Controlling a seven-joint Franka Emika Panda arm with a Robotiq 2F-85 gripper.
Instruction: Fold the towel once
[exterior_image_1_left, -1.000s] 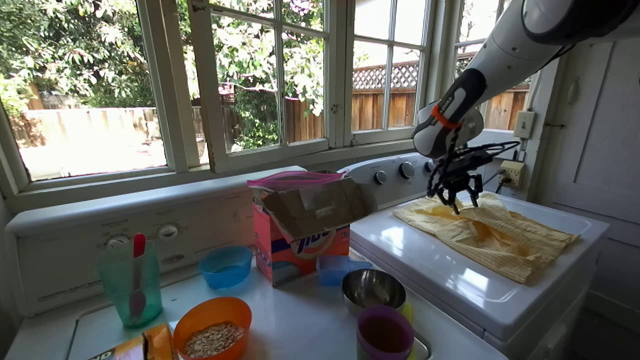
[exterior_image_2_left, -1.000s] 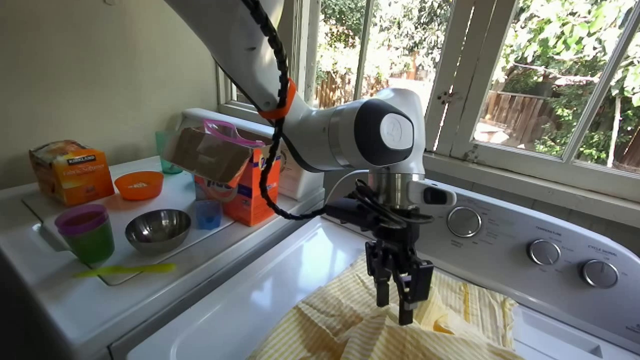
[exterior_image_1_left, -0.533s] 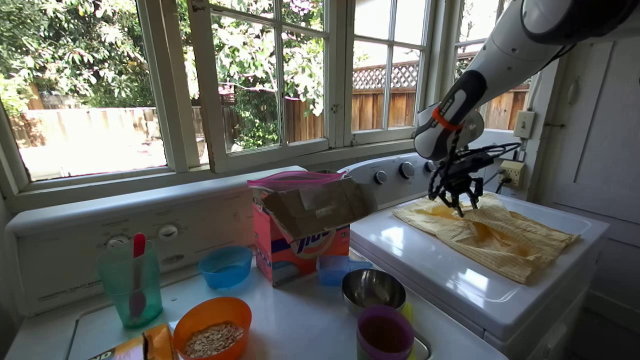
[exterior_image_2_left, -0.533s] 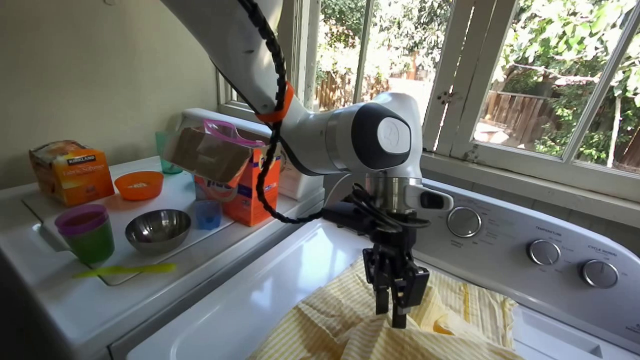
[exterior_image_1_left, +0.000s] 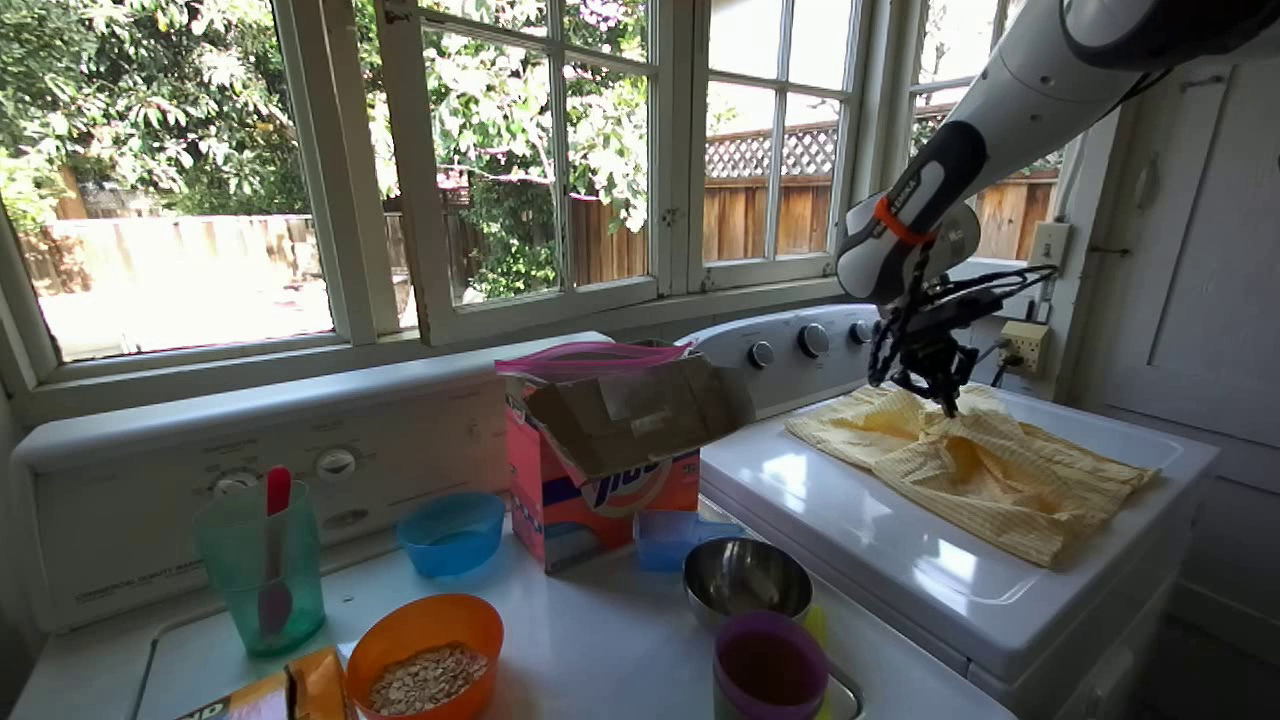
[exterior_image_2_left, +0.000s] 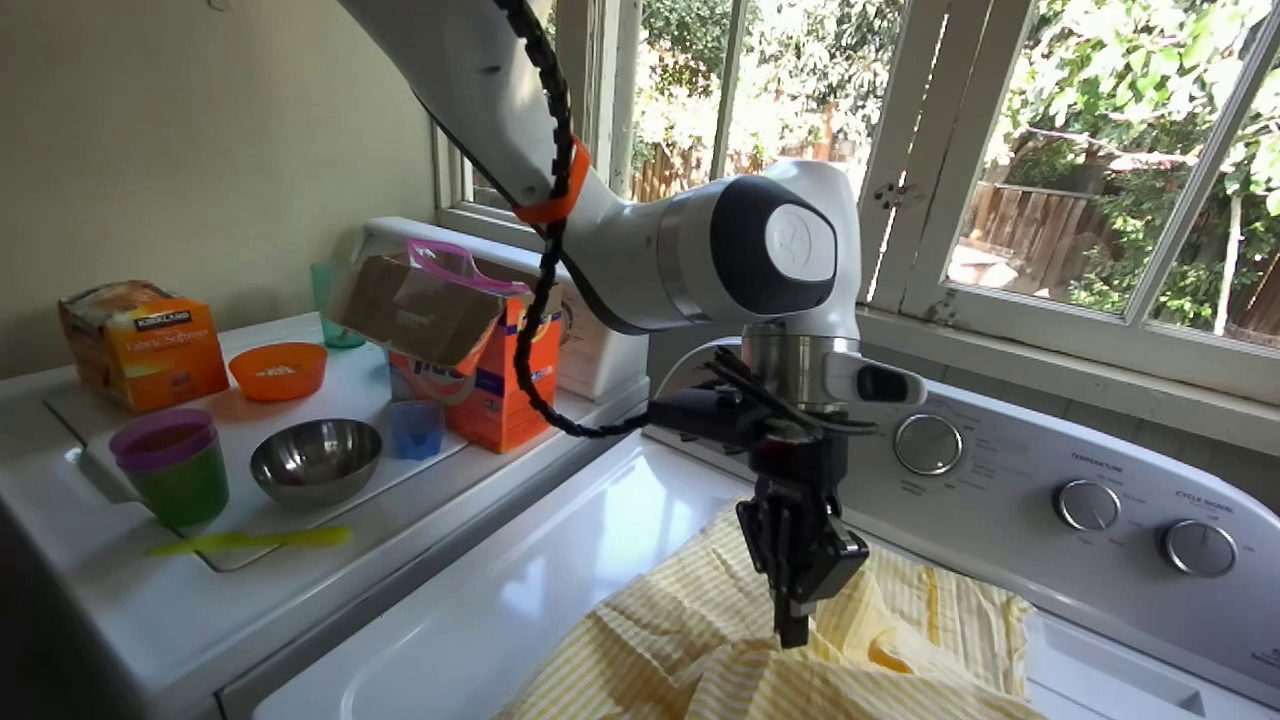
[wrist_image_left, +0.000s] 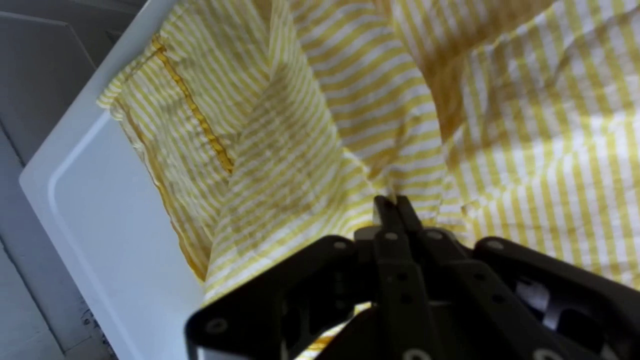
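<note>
Towel (wrist_image_left: 300, 150), yellow-striped, rumpled on the right laundry machine (exterior_image_1_left: 850, 540), pinched at a crease by the gripper (wrist_image_left: 392, 202), oats (exterior_image_1_left: 428, 680) held in orange bowl (exterior_image_1_left: 415, 622) at left

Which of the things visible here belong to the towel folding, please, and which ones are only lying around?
For the folding:
striped towel
gripper, its jaws shut on the towel
white machine, only as the surface

Only lying around:
fabric softener box
open orange box
teal cup with red-handled utensil
orange bowl
blue bowl
metal bowl
small blue container
stacked cups
yellow-green utensil
</note>
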